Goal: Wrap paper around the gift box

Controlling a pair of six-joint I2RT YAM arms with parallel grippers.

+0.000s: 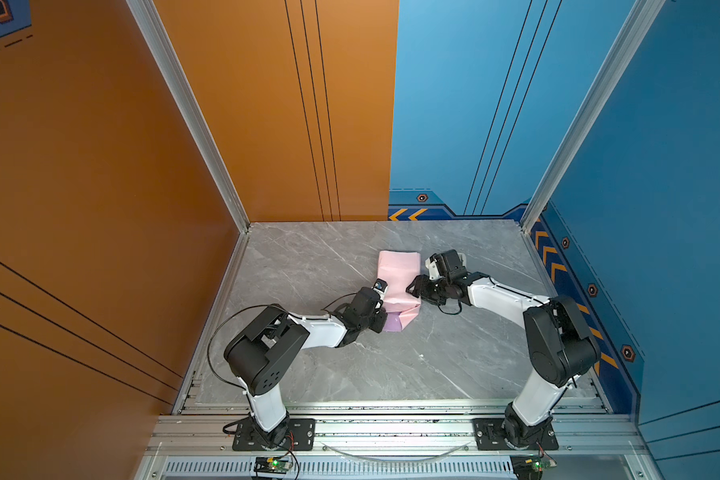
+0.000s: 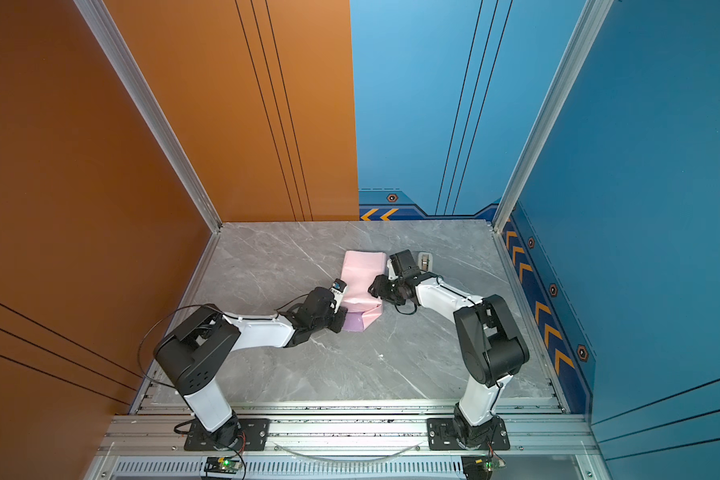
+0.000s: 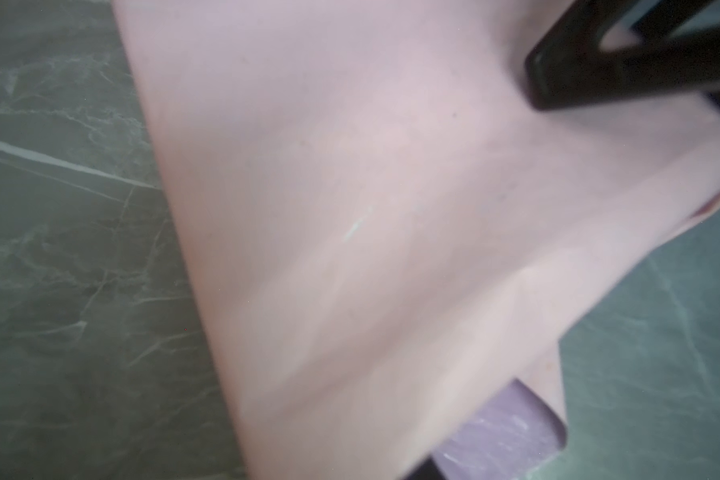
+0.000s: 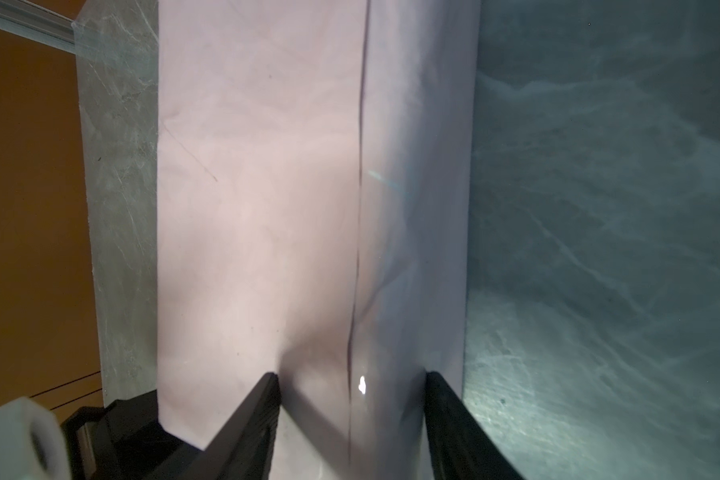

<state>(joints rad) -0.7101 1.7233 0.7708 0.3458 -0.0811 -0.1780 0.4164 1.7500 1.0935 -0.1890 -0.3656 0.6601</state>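
Centre of frame in both top views: paper [image 1: 398, 272], pink side out, folded into long parcel on grey table [image 1: 308, 266]. Cannot see box; hidden.
At parcel's right edge: right claw [image 1: 413, 286], jaws apart, fingertips [image 4: 267, 390] pressing on paper.
At parcel's lower-left end, by lilac flap [image 1: 392, 324]: left claw [image 1: 378, 320]; jaws slightly apart.
Upper right of parcel in a top view: tape dispenser [image 2: 424, 261].

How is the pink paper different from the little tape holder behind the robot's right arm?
The paper is big, pink and folded into a long bundle; the tape holder is small and beige. The left tool is at the paper's near end and the right tool presses on it, while no tool is at the tape holder. Both lie on the grey table.
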